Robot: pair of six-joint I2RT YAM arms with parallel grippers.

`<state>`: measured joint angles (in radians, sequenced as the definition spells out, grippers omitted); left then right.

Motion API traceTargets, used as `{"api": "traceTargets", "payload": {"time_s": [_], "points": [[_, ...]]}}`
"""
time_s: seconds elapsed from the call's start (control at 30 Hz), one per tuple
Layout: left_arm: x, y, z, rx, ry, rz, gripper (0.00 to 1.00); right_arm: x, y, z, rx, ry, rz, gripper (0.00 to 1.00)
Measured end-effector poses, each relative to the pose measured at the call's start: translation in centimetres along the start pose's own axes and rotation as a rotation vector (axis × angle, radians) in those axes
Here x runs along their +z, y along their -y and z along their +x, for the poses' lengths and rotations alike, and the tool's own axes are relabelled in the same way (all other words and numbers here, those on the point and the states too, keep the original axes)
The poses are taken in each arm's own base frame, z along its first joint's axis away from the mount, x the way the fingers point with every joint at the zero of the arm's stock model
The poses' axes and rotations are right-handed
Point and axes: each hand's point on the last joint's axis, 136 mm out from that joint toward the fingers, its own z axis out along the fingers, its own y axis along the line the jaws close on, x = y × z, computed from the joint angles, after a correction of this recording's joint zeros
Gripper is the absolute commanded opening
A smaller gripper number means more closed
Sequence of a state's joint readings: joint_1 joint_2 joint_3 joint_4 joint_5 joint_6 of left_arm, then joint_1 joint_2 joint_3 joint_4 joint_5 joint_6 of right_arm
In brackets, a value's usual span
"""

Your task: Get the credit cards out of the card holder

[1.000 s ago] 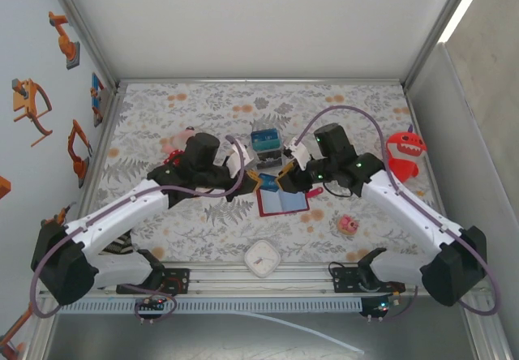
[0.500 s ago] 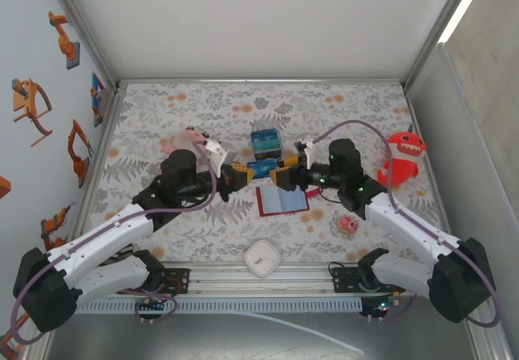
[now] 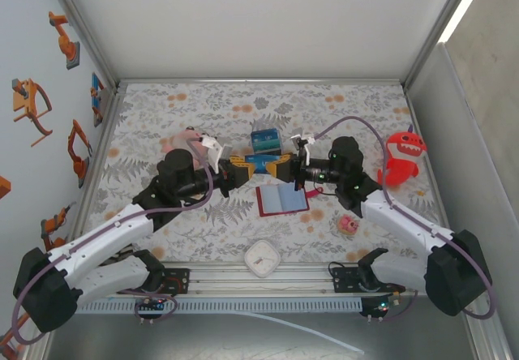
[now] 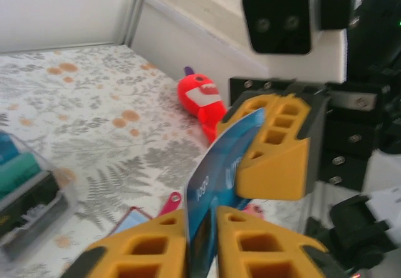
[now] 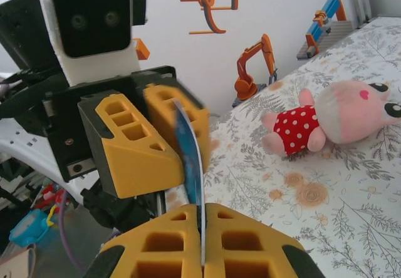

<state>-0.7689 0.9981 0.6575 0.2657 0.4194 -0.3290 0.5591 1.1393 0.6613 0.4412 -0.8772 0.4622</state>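
The credit card (image 4: 219, 165) is glossy plastic, the red toy (image 4: 199, 99) plush cloth.

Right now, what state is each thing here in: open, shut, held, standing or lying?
card holder: lying open, flat.
credit card: off the ground, on edge between the two grippers.
right gripper: shut on the credit card.
left gripper: fingers either side of the card's other end; whether it grips is unclear.
red toy: lying down.
pink doll: lying down.
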Motion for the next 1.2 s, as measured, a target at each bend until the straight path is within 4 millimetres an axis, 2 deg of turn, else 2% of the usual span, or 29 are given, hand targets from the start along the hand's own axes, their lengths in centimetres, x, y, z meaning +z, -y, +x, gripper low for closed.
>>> {"api": "traceTargets", "payload": {"time_s": [0.1, 0.27, 0.37, 0.47, 0.53, 0.7, 0.9, 1.2], "points": [[0.0, -0.3, -0.3, 0.041, -0.027, -0.029, 0.52, -0.3, 0.2, 0.3, -0.007, -0.025, 0.036, 0.00], [-0.5, -0.1, -2.8, 0.153, -0.038, -0.068, 0.79, -0.9, 0.5, 0.4, -0.030, -0.070, 0.107, 0.00], [-0.3, 0.0, -4.1, 0.226, -0.083, -0.079, 0.80, -1.2, 0.8, 0.9, -0.032, -0.108, 0.143, 0.00], [0.6, -0.1, -4.5, 0.280, -0.150, -0.076, 0.79, -1.5, 1.1, 1.5, -0.026, -0.150, 0.172, 0.00], [1.4, -0.3, -4.1, 0.303, -0.206, -0.060, 0.79, -1.7, 1.2, 1.8, -0.025, -0.172, 0.186, 0.00], [3.1, -0.9, -1.3, 0.326, -0.366, 0.005, 0.75, -2.0, 1.3, 2.2, -0.030, -0.217, 0.201, 0.00], [3.6, -0.7, 0.9, 0.337, -0.466, 0.089, 0.70, -2.1, 1.0, 2.2, -0.039, -0.237, 0.200, 0.00], [4.6, 0.0, 2.0, 0.344, -0.518, 0.207, 0.27, -2.1, 0.8, 2.7, -0.039, -0.258, 0.179, 0.00]]}}
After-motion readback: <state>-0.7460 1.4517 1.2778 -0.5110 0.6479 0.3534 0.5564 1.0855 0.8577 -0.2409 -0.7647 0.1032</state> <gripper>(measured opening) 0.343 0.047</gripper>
